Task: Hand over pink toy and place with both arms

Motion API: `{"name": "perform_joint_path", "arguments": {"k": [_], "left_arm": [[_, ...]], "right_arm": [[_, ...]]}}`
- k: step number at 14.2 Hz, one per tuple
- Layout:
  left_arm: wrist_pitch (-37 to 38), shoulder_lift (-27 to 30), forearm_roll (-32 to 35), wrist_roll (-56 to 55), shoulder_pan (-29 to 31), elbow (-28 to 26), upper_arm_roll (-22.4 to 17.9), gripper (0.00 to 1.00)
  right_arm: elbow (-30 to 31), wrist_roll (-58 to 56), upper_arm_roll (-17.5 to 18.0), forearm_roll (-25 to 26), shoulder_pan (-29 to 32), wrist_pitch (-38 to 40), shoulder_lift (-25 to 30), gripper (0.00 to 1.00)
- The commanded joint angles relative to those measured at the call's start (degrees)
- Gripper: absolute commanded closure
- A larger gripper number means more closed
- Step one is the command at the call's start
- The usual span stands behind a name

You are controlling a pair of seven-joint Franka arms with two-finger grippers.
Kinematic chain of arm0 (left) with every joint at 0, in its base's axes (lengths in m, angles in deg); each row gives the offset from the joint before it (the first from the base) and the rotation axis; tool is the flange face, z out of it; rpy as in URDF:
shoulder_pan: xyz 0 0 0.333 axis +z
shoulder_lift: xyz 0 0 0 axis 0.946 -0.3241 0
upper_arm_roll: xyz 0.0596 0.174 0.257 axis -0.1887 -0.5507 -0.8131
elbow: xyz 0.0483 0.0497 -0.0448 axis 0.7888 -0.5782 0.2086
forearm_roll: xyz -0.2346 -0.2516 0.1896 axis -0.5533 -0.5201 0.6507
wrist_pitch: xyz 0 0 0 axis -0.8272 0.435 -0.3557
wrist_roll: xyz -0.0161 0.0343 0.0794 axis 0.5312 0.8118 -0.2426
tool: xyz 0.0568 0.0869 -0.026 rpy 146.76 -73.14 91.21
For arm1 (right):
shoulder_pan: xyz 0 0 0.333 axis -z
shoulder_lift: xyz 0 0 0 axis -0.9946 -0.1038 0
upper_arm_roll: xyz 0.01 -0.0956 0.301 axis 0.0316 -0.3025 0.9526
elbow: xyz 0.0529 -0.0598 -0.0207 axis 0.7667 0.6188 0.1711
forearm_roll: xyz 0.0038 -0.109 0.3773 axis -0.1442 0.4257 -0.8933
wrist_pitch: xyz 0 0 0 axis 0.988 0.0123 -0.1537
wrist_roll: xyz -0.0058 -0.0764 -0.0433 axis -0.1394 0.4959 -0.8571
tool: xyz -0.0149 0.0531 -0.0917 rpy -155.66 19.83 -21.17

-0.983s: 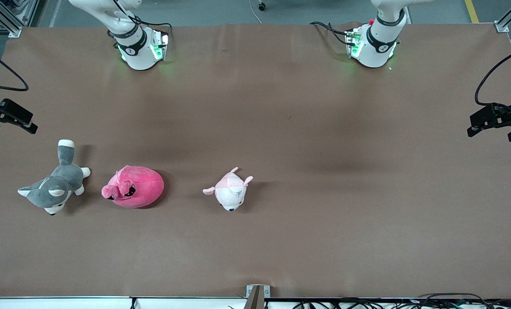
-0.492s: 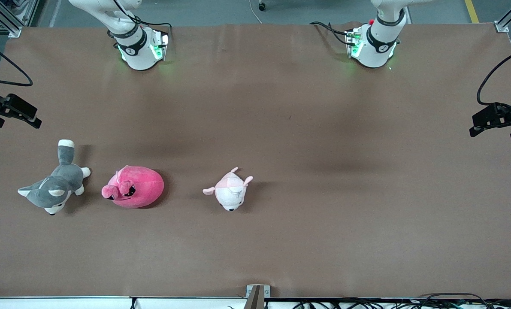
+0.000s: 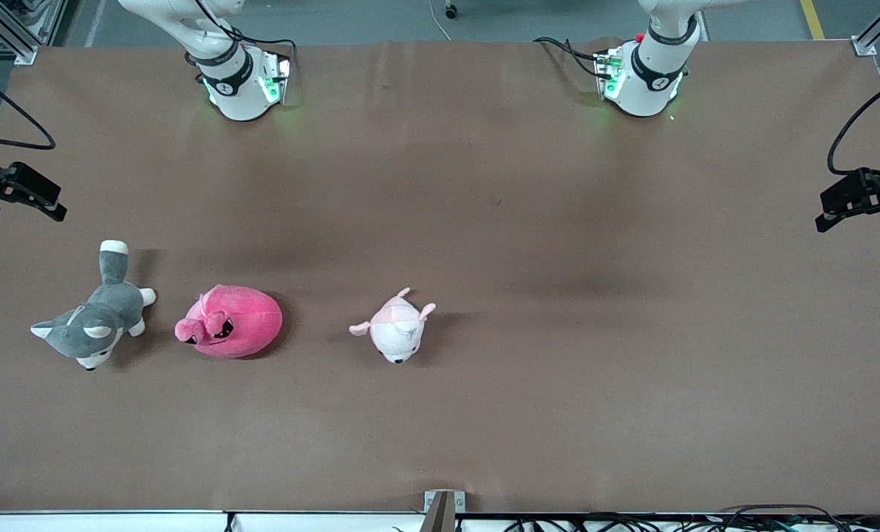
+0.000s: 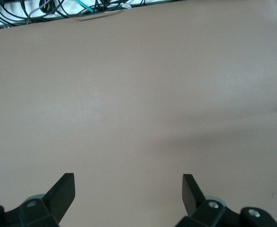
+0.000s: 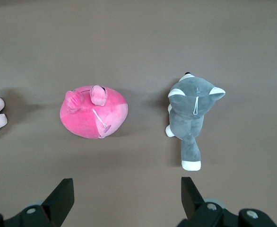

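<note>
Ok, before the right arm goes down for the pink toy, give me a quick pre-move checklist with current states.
1. Right hand open and holding nothing: ok.
2. Left hand open, holding nothing, waiting over its end of the table: ok.
3. Pink toy in the right wrist view, nothing lying on it: ok.
4. Gap between the pink toy and the grey husky plush: ok, narrow.
5. Gap to the pale pink-and-white plush: ok, wider.
6. Right hand above the toy: not ok, it is off toward the table's edge.
</note>
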Motion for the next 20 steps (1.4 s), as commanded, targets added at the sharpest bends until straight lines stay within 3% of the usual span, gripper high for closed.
{"name": "perform_joint_path", "arguments": {"k": [1, 5, 8, 20], "left_arm": [[0.6, 0.8, 0.3, 0.0, 0.0, 0.0, -0.1, 0.00], [0.8, 0.9, 0.1, -1.2, 0.0, -0.1, -0.1, 0.00], [3.8, 0.9, -0.2, -4.7, -0.1, -0.1, 0.0, 0.00], [3.9, 0.9, -1.0, -4.8, 0.0, -0.2, -0.1, 0.00]], "right_arm": [[3.8, -0.5, 0.6, 1.2, 0.6, -1.2, 2.9, 0.00], [9.0, -0.5, 0.6, 1.3, 0.6, -4.0, 6.8, 0.00], [8.8, -0.4, 0.4, 1.2, 0.7, -3.5, 6.8, 0.00], [8.4, -0.2, 0.4, 0.7, 0.5, -2.7, 6.8, 0.00]]}}
